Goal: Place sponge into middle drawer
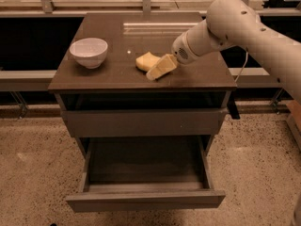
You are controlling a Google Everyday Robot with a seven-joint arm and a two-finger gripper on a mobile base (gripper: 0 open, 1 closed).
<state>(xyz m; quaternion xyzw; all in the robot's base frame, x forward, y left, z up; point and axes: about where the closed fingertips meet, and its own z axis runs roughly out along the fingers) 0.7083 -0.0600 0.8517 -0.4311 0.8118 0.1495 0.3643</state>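
On the bench top: the bench (108, 79) is a dark cabinet with a flat brown top that carries two loose things.
Bowl: a white bowl (88, 52) stands upright near the left edge of the top, well apart from everything else.
Sponge: the pale yellow sponge (146, 60) lies flat near the middle of the top, right of the bowl and not in any drawer.
Tool: the tool (160, 69) sits low over the top, just beside the sponge on its right and front side, pointing down and to the left. It appears to touch the sponge's edge, though the overlap makes this uncertain.
Tool state: cannot tell whether it is apart, together or clamped on anything.
Arm: the white arm (235, 22) comes in from the upper right and slopes down to the tool.
Middle drawer: the middle drawer (143, 199) is pulled well out below the bench top, showing a dark floor, paler side walls and a plain front panel.
Upper front: a plain handleless drawer front (141, 122) sits above it, with a dark gap under the bench top.
Ground: speckled floor (37, 173) around the cabinet.
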